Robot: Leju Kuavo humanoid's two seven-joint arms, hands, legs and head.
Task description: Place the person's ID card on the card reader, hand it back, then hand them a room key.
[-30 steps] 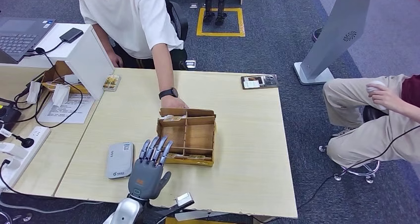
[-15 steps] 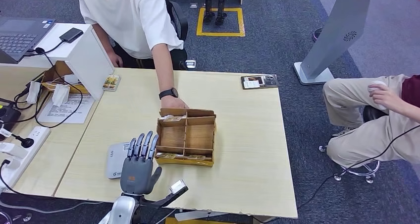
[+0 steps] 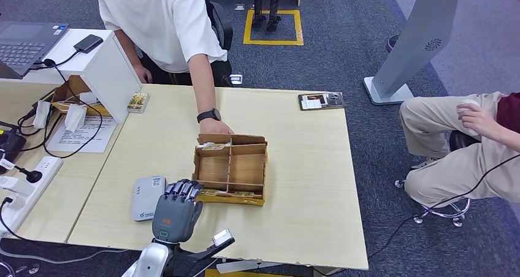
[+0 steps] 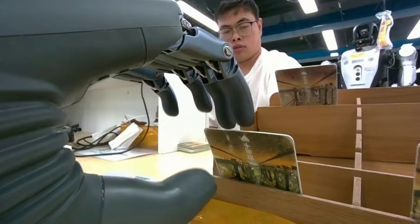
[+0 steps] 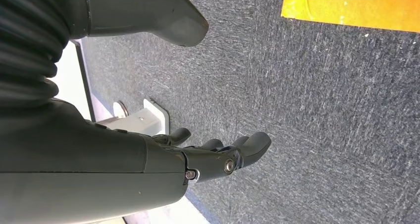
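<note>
Pale wood-grain table (image 3: pixel 294 166); left hand (image 3: pixel 176 211), fingers curled and empty, by printed card (image 4: pixel 255 159) in divided wooden tray (image 3: pixel 232 166).

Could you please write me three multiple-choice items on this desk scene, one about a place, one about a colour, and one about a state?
1. Where is the card reader?
A. beside the wooden box
B. inside the box
C. on the laptop

2. What colour is the standing person's shirt?
A. black
B. white
C. red

3. What is the left robot hand doing?
A. holding a card
B. lying flat on the reader
C. hovering with fingers curled, holding nothing

Answers: 1 A, the reader lies beside the wooden box; 2 B, it is plainly white; 3 C, the room key card stands ungripped below its fingers.
</note>
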